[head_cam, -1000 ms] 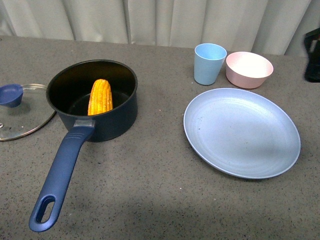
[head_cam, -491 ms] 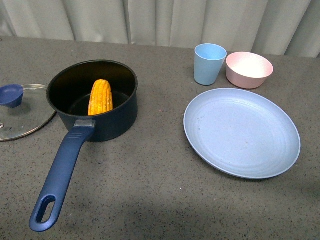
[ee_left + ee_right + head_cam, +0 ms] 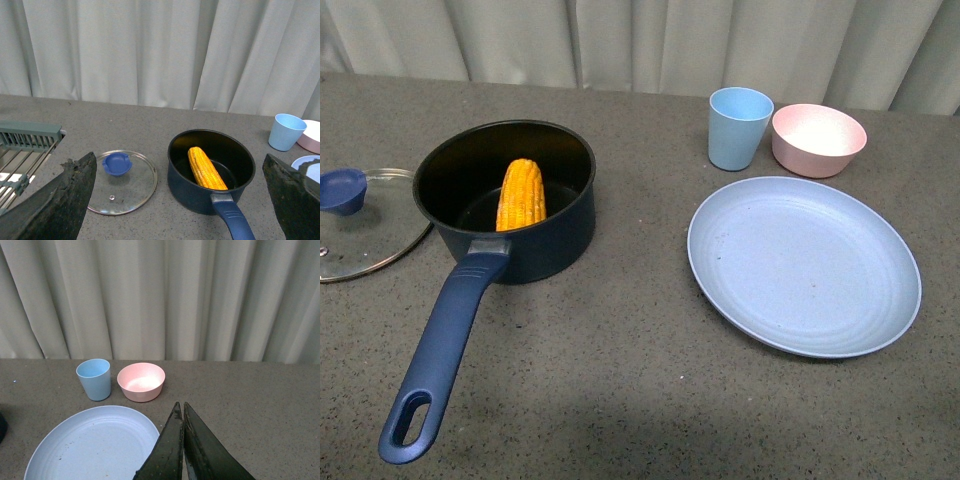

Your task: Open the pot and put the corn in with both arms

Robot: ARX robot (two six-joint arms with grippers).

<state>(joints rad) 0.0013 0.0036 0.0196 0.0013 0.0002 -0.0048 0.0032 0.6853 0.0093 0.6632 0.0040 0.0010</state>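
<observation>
The dark blue pot (image 3: 535, 240) stands open at the left of the table, its long handle (image 3: 440, 350) pointing toward me. The yellow corn (image 3: 520, 194) lies inside it, leaning on the wall; it also shows in the left wrist view (image 3: 205, 169). The glass lid (image 3: 365, 225) with its blue knob (image 3: 340, 190) lies flat on the table left of the pot. Neither arm shows in the front view. My left gripper (image 3: 180, 200) is open and empty, well back from the pot (image 3: 200, 190). My right gripper (image 3: 181, 410) is shut and empty, above the table's right side.
A large pale blue plate (image 3: 804, 264) lies at the right. A light blue cup (image 3: 739, 127) and a pink bowl (image 3: 818, 139) stand behind it. A grey rack (image 3: 25, 145) sits left of the lid in the left wrist view. Curtains hang behind the table.
A black arm part at the far right edge of the front view earlier has gone out of view. Pot, corn and lid have not moved.
</observation>
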